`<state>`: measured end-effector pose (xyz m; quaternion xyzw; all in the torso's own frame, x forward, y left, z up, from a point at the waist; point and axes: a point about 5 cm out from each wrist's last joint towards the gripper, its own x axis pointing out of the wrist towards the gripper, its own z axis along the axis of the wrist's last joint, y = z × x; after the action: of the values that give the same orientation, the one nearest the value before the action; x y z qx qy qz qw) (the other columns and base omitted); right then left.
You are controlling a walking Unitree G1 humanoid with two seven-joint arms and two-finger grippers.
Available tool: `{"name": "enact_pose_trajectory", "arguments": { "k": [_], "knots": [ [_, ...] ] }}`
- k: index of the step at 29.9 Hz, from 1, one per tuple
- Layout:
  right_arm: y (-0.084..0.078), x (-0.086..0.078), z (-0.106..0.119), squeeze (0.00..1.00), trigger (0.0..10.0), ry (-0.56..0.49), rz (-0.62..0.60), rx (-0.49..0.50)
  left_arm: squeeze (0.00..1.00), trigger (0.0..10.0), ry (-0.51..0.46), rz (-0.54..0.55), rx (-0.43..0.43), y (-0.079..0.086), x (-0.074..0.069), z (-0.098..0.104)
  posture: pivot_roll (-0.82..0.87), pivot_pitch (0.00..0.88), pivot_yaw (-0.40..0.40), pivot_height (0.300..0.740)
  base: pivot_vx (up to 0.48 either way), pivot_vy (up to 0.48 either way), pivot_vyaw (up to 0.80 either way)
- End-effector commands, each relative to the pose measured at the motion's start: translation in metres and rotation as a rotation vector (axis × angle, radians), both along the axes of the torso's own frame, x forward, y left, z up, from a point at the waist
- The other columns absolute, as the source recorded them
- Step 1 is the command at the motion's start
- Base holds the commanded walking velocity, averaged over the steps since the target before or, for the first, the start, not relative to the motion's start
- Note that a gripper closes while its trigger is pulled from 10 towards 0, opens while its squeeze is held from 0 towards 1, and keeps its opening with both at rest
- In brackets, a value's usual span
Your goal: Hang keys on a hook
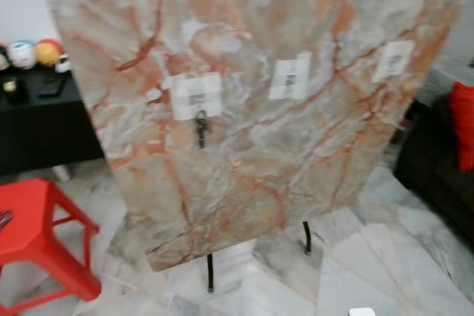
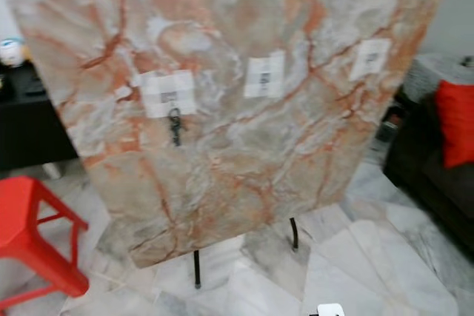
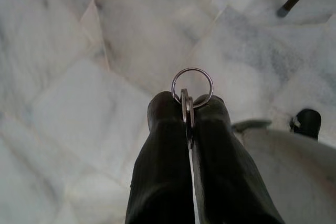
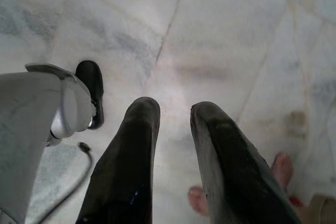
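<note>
An upright marble-patterned board [image 1: 259, 160] stands in front of me with three white hook patches: left [image 1: 196, 96], middle [image 1: 290, 77] and right [image 1: 392, 59]. A dark bunch of keys [image 1: 201, 129] hangs under the left patch. In the left wrist view my left gripper [image 3: 188, 106] is shut on a silver key ring [image 3: 192, 85] with a flat key pinched between the fingers; it hangs low over the marble floor. My right gripper [image 4: 175, 111] is open with nothing between its fingers, also pointing down at the floor.
The board rests on thin black legs [image 1: 210, 271]. A red stool [image 1: 37, 216] stands at the left, a black cabinet [image 1: 37, 120] behind it, and a dark sofa with a red cushion [image 1: 463, 120] at the right. A person's toes [image 4: 283, 169] are near my right gripper.
</note>
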<state>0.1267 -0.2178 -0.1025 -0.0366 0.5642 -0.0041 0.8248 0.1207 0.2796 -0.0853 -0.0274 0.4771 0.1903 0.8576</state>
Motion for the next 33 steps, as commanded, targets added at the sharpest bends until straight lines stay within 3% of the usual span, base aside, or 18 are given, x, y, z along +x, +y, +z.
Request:
{"name": "enact_pose_trajectory", "arguments": {
  "k": [1,9,13,17,27,33],
  "knots": [
    [-0.001,0.001,0.001,0.00,10.0,0.000,0.005,0.000,0.00,10.0,0.005,-0.008,-0.009,0.001,-0.001,0.000,0.00,0.000,-0.069,0.740,0.000,0.000,-0.72],
    [-0.002,0.001,0.001,0.00,10.0,0.004,0.006,0.000,0.00,10.0,0.013,-0.016,-0.013,-0.003,-0.006,-0.003,0.00,0.000,-0.075,0.740,0.000,-0.185,-0.71],
    [-0.002,0.001,0.001,0.00,10.0,0.005,0.015,0.000,0.00,10.0,0.013,-0.021,-0.043,-0.031,-0.006,-0.011,0.00,0.000,-0.079,0.740,0.000,0.000,-0.71],
    [-0.002,0.002,0.001,0.00,10.0,0.005,0.017,0.002,0.00,10.0,0.010,-0.039,-0.054,-0.044,-0.001,-0.013,0.00,0.000,-0.079,0.740,0.000,0.000,-0.71],
    [-0.001,0.002,0.001,0.00,10.0,0.005,0.023,0.007,0.00,10.0,0.006,-0.045,-0.055,-0.050,0.004,-0.013,0.00,0.000,-0.077,0.740,0.000,-0.154,-0.70],
    [-0.001,0.003,0.001,0.00,10.0,0.004,0.023,0.008,0.00,10.0,-0.038,-0.025,-0.023,-0.032,0.007,-0.007,0.01,0.000,-0.077,0.740,0.000,0.000,-0.70]
  ]
}}
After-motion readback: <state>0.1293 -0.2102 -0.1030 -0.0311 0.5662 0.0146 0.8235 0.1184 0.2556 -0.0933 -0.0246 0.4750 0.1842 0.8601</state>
